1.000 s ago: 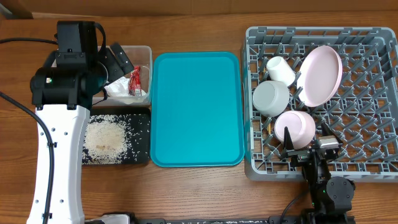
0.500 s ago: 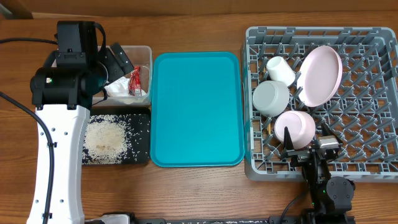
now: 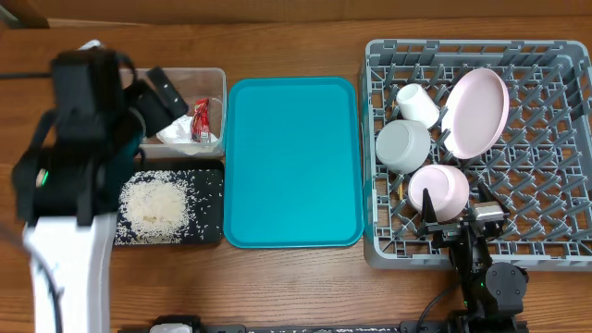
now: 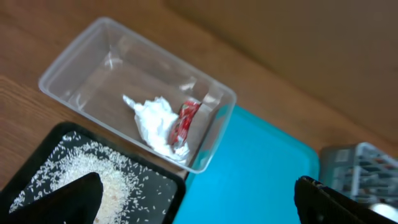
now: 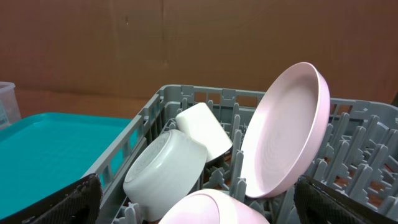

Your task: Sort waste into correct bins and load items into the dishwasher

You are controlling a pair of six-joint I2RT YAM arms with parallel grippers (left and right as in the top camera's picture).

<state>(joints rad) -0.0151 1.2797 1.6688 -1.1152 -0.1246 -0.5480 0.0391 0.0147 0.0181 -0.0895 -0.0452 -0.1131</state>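
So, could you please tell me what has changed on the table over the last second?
The left arm has swung out to its left, drawing the open left gripper back from the clear tub. The tissue, wrapper, rice, plate, rack and right gripper stayed put.

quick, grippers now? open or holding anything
Left gripper: open, fingers wide apart, holding nothing.
Right gripper: open, fingers wide apart, holding nothing.

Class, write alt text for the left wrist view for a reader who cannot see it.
A clear plastic tub on a wooden table holds a crumpled white tissue and a red wrapper. Beside it lie a black tray scattered with rice and a teal tray.
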